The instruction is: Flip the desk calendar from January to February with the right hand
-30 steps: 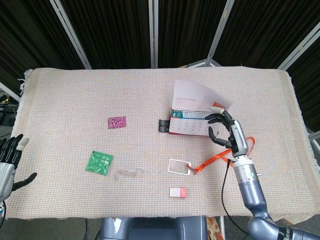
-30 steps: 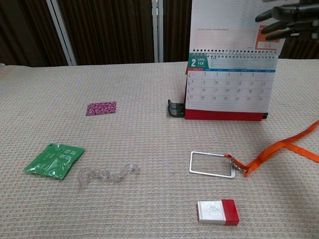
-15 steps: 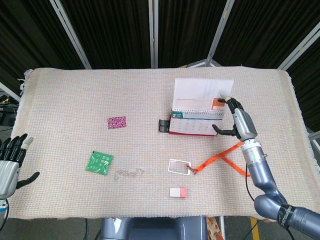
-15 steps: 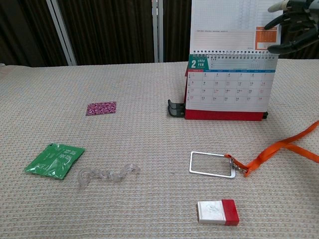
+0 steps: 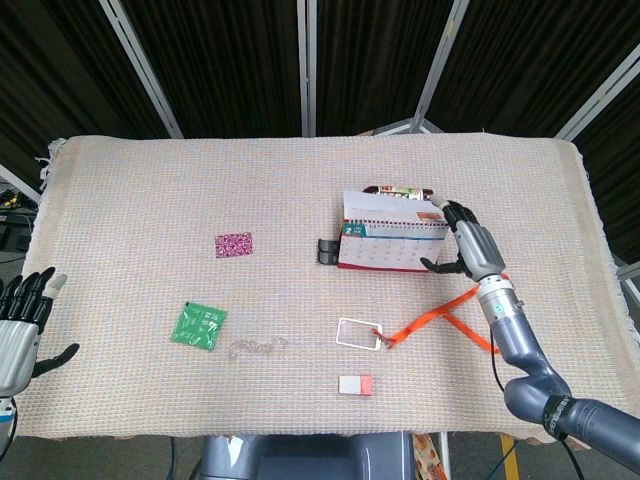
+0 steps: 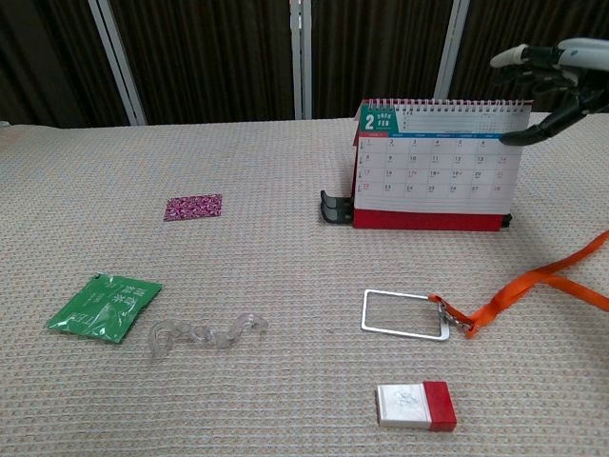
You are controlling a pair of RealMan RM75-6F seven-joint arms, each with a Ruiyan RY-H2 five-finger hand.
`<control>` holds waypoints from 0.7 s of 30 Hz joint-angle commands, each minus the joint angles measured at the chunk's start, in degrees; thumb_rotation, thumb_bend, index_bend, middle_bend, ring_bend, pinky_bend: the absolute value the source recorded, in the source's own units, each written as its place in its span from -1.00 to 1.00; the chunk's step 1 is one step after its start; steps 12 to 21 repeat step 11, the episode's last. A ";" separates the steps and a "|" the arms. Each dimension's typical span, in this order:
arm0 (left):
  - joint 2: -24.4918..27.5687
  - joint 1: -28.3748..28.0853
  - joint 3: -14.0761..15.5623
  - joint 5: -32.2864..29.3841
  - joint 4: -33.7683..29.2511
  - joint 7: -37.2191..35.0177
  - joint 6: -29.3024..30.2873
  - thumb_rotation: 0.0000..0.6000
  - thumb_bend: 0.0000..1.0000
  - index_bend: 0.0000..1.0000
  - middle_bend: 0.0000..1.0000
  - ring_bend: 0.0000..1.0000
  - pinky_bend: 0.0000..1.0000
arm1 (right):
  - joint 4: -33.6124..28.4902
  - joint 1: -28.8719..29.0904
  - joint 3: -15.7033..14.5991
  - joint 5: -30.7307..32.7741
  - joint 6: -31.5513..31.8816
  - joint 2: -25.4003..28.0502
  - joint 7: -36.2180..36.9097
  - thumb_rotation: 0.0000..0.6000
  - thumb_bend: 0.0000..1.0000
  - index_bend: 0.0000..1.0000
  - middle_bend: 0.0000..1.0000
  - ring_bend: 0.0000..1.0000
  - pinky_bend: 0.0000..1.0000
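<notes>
Our right hand [image 5: 472,243] hangs at the 3 o'clock end of the desk calendar [image 5: 392,232], palm turned toward it, fingers spread and lightly curled with nothing between them. In the chest view the same hand [image 6: 561,71] floats above and just beyond the calendar's upper right corner, fingertips [image 6: 506,57] reaching over the spiral binding; whether any of them actually touch the card we cannot tell from either view. The forearm runs from the hand toward 5 o'clock and leaves the head view at the bottom right.

We see the desk calendar [image 6: 433,162] standing upright on its red base, right of the table's centre, its front page showing a large "2" on a teal tab and a grid of dates. The smaller print on that page is too fine for us to read. From the head view the flipped sheet lies over the back of the stand, and a good part of its white face shows.

At 9 o'clock of the calendar, touching its base, sits a small black clip-like object [image 6: 336,208] whose form we cannot make out. At 6 o'clock lies a clear badge holder [image 6: 406,314] on an orange lanyard [image 6: 542,283], whose strap runs off the chest view's right edge. Further toward 6 o'clock is a small red-and-white box [image 6: 416,405].

Well apart at 9 o'clock lies a magenta patterned packet [image 6: 193,207], and toward 8 o'clock a green sachet [image 6: 104,307] just beside a clear plastic chain [image 6: 203,333].

Our left hand [image 5: 22,325] shows only at the head view's left edge, over the edge of the woven tablecloth [image 5: 150,200], fingers apart and holding nothing.
</notes>
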 commanded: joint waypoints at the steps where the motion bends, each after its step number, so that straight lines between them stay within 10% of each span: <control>1: -0.01 -0.02 0.02 0.00 0.02 -0.07 -0.02 1.00 -0.73 -1.00 -1.00 -1.00 -1.00 | -2.30 -3.39 -0.95 -9.37 10.64 1.23 2.90 1.00 -0.69 -0.94 -0.83 -1.00 -1.00; 11: -0.62 0.13 0.41 -0.23 0.74 1.04 -0.41 1.00 -0.73 -1.00 -1.00 -1.00 -1.00 | -4.16 -15.72 -12.15 -19.62 25.89 7.66 -11.98 1.00 -0.68 -0.99 -1.00 -1.00 -1.00; 21: -0.62 0.13 0.41 -0.23 0.74 1.04 -0.41 1.00 -0.73 -1.00 -1.00 -1.00 -1.00 | -4.16 -15.72 -12.15 -19.62 25.89 7.66 -11.98 1.00 -0.68 -0.99 -1.00 -1.00 -1.00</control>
